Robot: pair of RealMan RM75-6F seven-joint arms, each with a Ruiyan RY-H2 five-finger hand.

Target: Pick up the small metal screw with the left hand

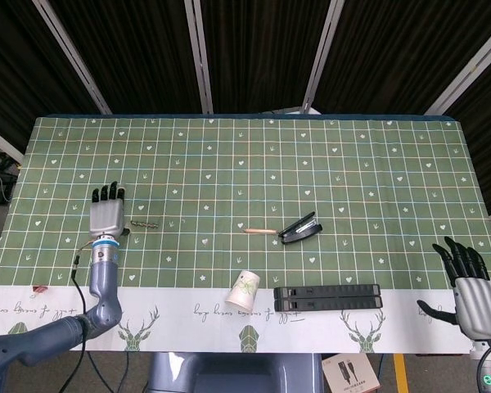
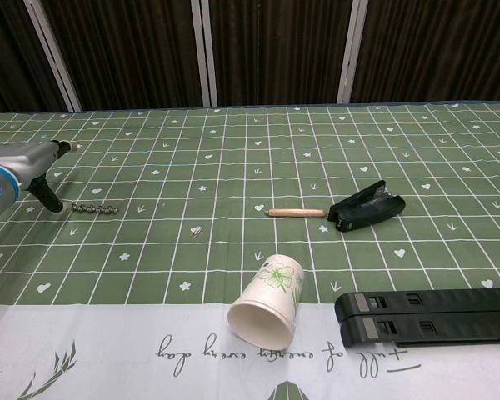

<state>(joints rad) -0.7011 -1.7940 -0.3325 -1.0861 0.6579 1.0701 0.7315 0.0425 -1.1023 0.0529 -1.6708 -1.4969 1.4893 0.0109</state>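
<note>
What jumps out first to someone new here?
The left hand at the table's left, fingers extended, with a long metal screw lying just beside it on the green grid cloth. Then the tipped paper cup on the white border, near a black stapler and a pencil.

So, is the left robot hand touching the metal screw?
Cannot tell. In the chest view the left robot hand reaches right to the metal screw's end; neither view shows contact or a gap plainly.
</note>
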